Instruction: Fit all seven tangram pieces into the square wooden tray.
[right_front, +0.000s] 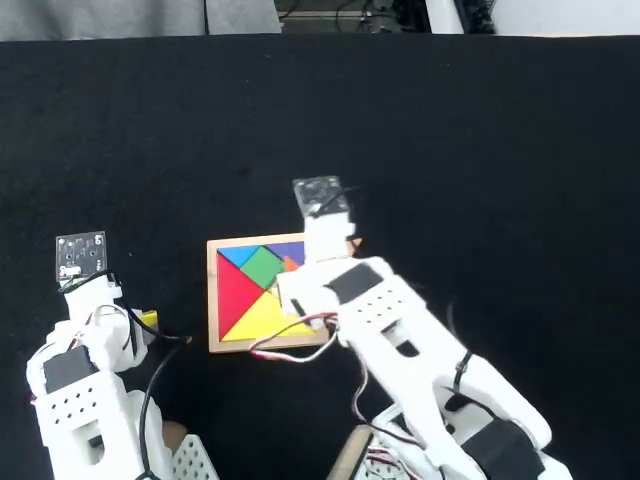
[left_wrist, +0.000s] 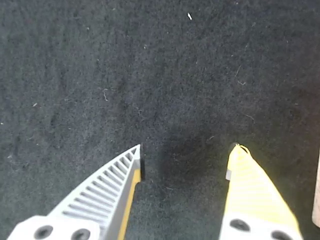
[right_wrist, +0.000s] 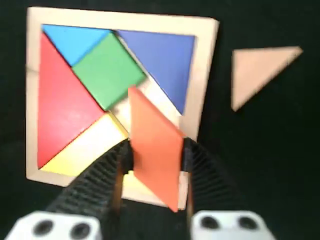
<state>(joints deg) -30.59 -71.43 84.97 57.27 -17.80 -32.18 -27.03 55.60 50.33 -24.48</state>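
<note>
**Desk:** Which step is running?

**Photographer:** The right gripper (right_wrist: 155, 150) is clamping the orange piece (right_wrist: 152, 127), tilted, over the tray (right_wrist: 205, 75) at mid-table; five pieces are lying inside; this is looking like the sixth placement.

**Desk:** What is the next move asking?

**Photographer:** Probably laying it flat into the gap (right_wrist: 162, 102) beside the dark blue triangle (right_wrist: 165, 60); the tan triangle (right_wrist: 255, 70) is waiting on the cloth (left_wrist: 150, 75) right of the tray; the left gripper (left_wrist: 187, 150) is hanging, fingers apart, far left.

**Desk:** Anything unclear?

**Photographer:** The arm (right_front: 400, 330) is covering the tray's right side from above; the piece is masking the gap's outline; whether it is touching wood, I cannot tell.
</note>
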